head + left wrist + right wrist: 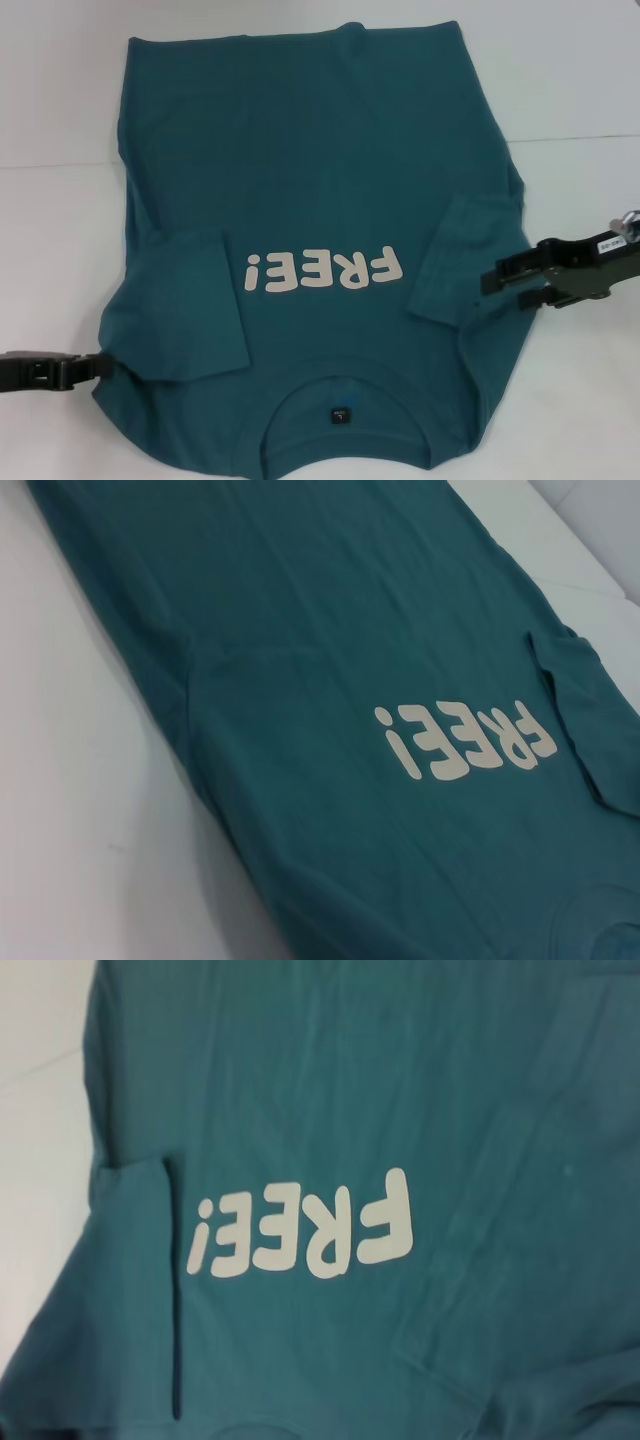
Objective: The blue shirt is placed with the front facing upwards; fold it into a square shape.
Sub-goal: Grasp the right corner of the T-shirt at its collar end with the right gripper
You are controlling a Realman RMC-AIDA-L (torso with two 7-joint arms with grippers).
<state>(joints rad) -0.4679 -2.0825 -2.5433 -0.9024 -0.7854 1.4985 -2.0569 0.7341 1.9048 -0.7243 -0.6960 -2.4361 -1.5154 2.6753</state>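
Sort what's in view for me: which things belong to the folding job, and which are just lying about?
Belongs to the job:
- blue shirt, front up, both sleeves folded inward
- left gripper, at the shirt's near left edge
- right gripper, at its right edge

Just there:
- white table; nothing else lies about

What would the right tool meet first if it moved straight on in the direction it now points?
Probably the folded-in sleeve of the blue shirt: the right tool points inward at it from the shirt's edge. Its height above the cloth is unclear.
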